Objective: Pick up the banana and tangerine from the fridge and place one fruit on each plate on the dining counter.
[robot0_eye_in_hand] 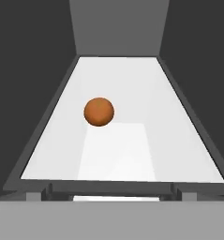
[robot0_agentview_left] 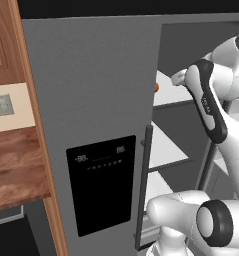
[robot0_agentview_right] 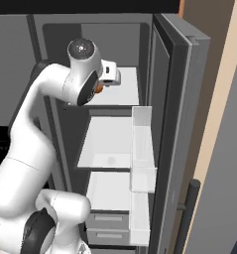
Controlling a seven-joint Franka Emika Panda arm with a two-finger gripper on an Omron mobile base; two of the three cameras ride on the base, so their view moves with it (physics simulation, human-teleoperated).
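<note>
The tangerine (robot0_eye_in_hand: 99, 111), a small orange ball, lies alone on a white upper shelf (robot0_eye_in_hand: 132, 154) inside the fridge (robot0_agentview_left: 91, 75). In the base views only a sliver of the tangerine (robot0_agentview_right: 98, 89) (robot0_agentview_left: 156, 87) peeks out past the arm and the door edge. My gripper (robot0_agentview_right: 115, 77) is level with that shelf at its front, pointing inward, open, with nothing between its fingers and a short gap to the fruit. The banana, the plates and the dining counter are out of view.
The right fridge door (robot0_agentview_right: 172, 99) stands open with white door bins (robot0_agentview_right: 142, 149) on its inner side. Two lower shelves (robot0_agentview_right: 107, 144) and grey drawers (robot0_agentview_right: 107, 218) lie below. The left door carries a black dispenser panel (robot0_agentview_left: 101, 185) and a long handle (robot0_agentview_left: 143, 185). A wooden worktop (robot0_agentview_left: 16, 165) lies to the left.
</note>
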